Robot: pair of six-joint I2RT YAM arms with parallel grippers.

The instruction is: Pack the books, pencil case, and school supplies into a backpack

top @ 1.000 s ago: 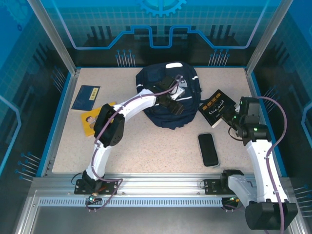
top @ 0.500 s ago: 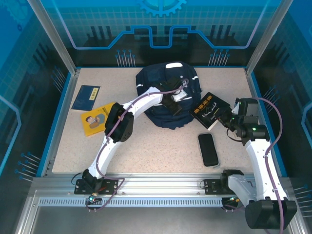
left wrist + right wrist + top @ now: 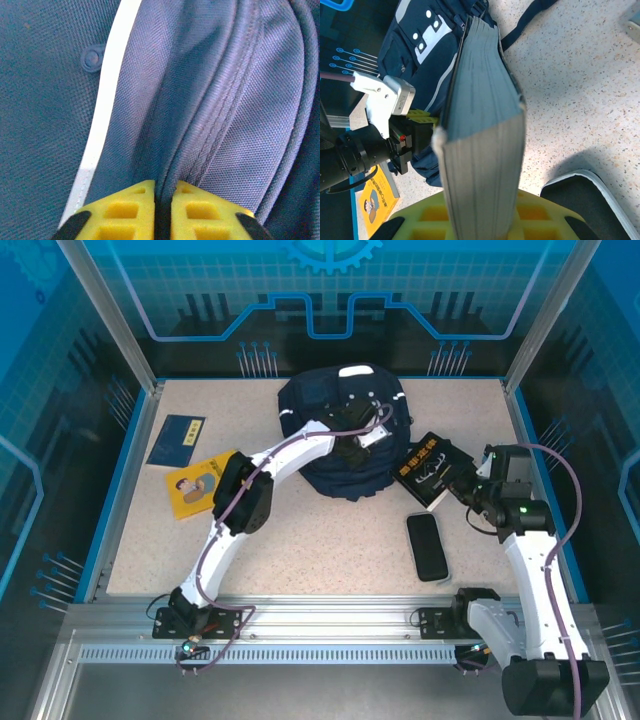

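Backpack [image 3: 312, 408]: where does it lie?

At the far middle of the speckled table [image 3: 320, 545], a navy heap with white stripes and patches; by far the largest thing on the surface.

And the left gripper [image 3: 347, 453]?

Reached over the bag's near right part; the left wrist view has its yellow fingers [image 3: 130, 212] pressed together on a stitched fold of the blue fabric, with only a dark sliver between them; so it is clamped on the bag itself.

What is the right arm doing?

The right gripper [image 3: 463, 483] pinches the black book [image 3: 430, 467] by its near right corner; gold lettering faces up; the book sits tilted just beside the bag's right flank. The right wrist view looks along the page edges toward the bag, the closed yellow fingers on either cover; whether the far end touches the fabric I cannot tell.

The other books?

Well apart, at the left of the table; the navy book [image 3: 177, 439] lies flat toward the far side, the yellow book [image 3: 197, 485] just beside it and nearer the arms.

Anything else?

A dark oblong case [image 3: 427, 546] lies flat on the table, near the right arm, between its base and the black book.
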